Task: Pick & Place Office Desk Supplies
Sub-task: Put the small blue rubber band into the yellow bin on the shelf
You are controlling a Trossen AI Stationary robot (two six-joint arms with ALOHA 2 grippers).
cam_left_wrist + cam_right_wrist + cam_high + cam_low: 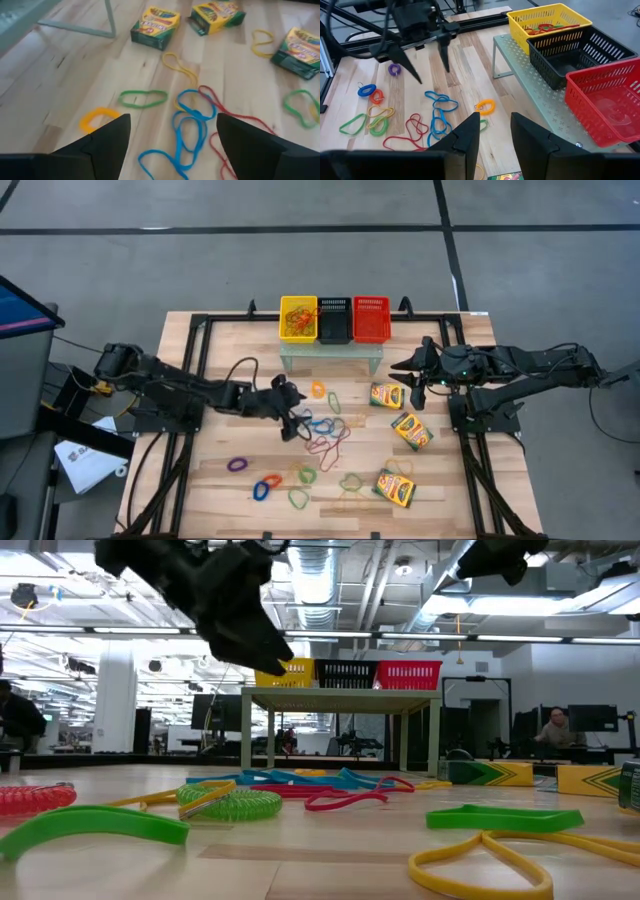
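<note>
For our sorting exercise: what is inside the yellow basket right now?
The yellow basket holds a few rubber bands, red and orange, tangled together. Its mesh wall hides the bottom, so an exact count is not possible.

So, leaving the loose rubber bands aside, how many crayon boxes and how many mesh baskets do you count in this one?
Crayon boxes: 3
Mesh baskets, one each in yellow, black and red: 3
Total: 6
</note>
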